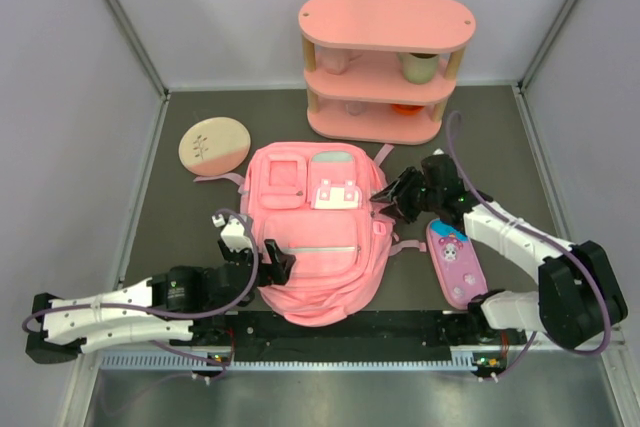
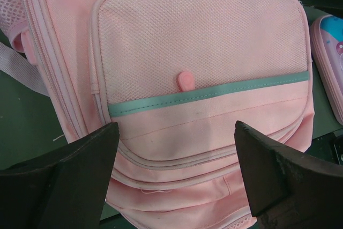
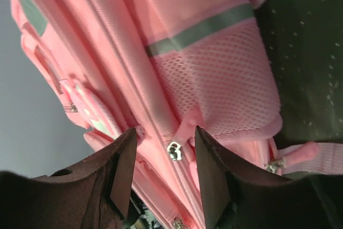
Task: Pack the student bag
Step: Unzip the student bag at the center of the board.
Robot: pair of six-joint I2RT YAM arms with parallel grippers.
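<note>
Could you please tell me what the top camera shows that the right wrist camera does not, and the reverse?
Only the top view: the shelf, the round plate, the pencil case and the left gripper. Only the right wrist view: a metal zip slider, seen up close. Both: the pink backpack and the partly open right gripper.

You'll find no word, brand or number legible here: the backpack (image 1: 315, 247) is unlettered, while the pencil case (image 1: 453, 259) shows a cartoon face and the round board (image 1: 213, 144) a small sprig drawing.
</note>
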